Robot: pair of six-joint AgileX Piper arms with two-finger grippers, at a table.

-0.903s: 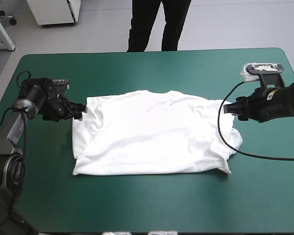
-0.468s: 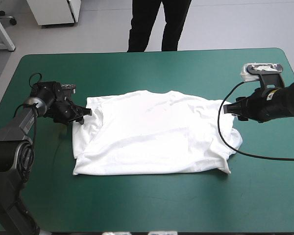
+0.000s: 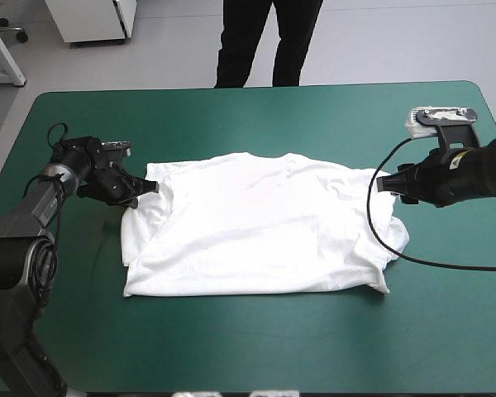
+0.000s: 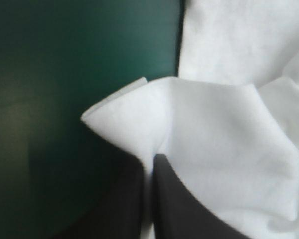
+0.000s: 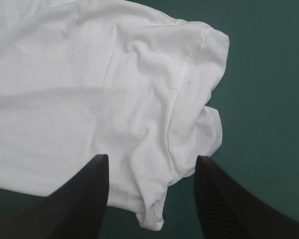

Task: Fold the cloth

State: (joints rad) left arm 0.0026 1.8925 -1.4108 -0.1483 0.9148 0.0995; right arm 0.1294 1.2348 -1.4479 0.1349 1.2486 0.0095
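Note:
The white T-shirt [image 3: 256, 227] lies spread flat in the middle of the teal-green table, its left side folded over in a band. My left gripper [image 3: 149, 188] is at the shirt's far left corner. In the left wrist view its black fingers [image 4: 174, 199] have all but met, with a raised fold of the T-shirt [image 4: 214, 129] pinched between them. My right gripper [image 3: 380, 184] hovers at the shirt's far right edge. In the right wrist view this gripper [image 5: 149, 172] stands open, and the rumpled right end of the T-shirt [image 5: 89, 74] lies below and ahead of it.
Bare teal-green cover [image 3: 273, 107] rings the shirt on all sides, widest toward the left and right edges. The right arm's black cable loops down over the shirt's right end.
My left gripper has moved in to the shirt's far left corner and shut on a fold of it. The right arm and the shirt's body have stayed put.

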